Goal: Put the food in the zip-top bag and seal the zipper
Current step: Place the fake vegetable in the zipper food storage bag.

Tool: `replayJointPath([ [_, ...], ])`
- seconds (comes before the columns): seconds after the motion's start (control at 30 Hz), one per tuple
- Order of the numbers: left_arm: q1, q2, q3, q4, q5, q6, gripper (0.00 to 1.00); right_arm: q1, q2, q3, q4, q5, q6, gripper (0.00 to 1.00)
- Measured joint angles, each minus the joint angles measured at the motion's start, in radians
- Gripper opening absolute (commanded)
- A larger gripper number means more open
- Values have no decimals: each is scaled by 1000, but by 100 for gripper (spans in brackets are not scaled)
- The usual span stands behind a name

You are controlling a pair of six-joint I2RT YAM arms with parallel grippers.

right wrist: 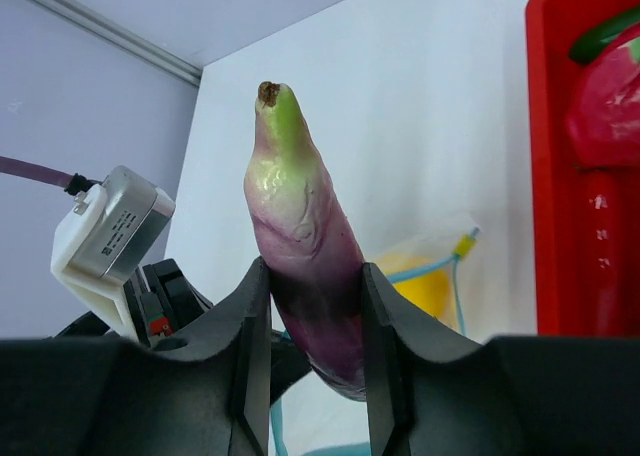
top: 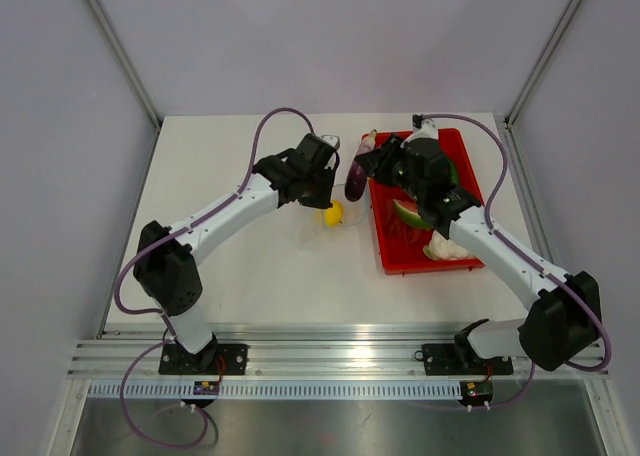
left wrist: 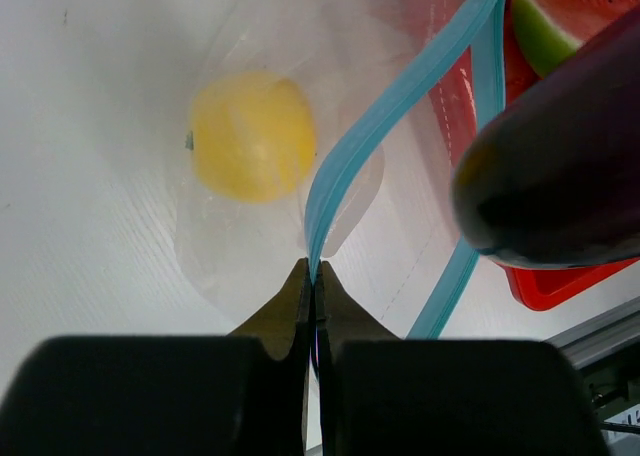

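Note:
The clear zip-top bag (left wrist: 250,236) hangs open with the round yellow fruit (left wrist: 252,136) inside it; the fruit also shows from above (top: 333,213). My left gripper (left wrist: 315,276) is shut on the bag's light-blue zipper strip (left wrist: 380,116) and holds the mouth edge up. My right gripper (right wrist: 312,306) is shut on the purple eggplant (right wrist: 305,246), green tip up, just right of the bag's mouth (top: 356,176). The eggplant's dark end shows in the left wrist view (left wrist: 560,166). The watermelon wedge (top: 408,212) lies in the red tray.
The red tray (top: 400,261) sits at the right, under my right arm, with a pale food piece (top: 445,250) near its front. The white table (top: 260,276) is walled at back and sides. A metal rail (top: 340,361) runs along the near edge.

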Motion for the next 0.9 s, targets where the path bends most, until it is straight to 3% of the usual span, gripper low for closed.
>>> replayJointPath([
  [0.3,4,0,15,-13,20,-6,0,104,93,-54,112,72,57,2],
  [0.7,29,0,15,-18,46,-19,0,149,59,-208,126,84,119,3],
  [0.83,29,0,15,-8,58,-33,0,157,29,-233,126,67,149,6],
  [0.9,29,0,15,-2,63,-38,0,166,26,-238,127,64,161,13],
])
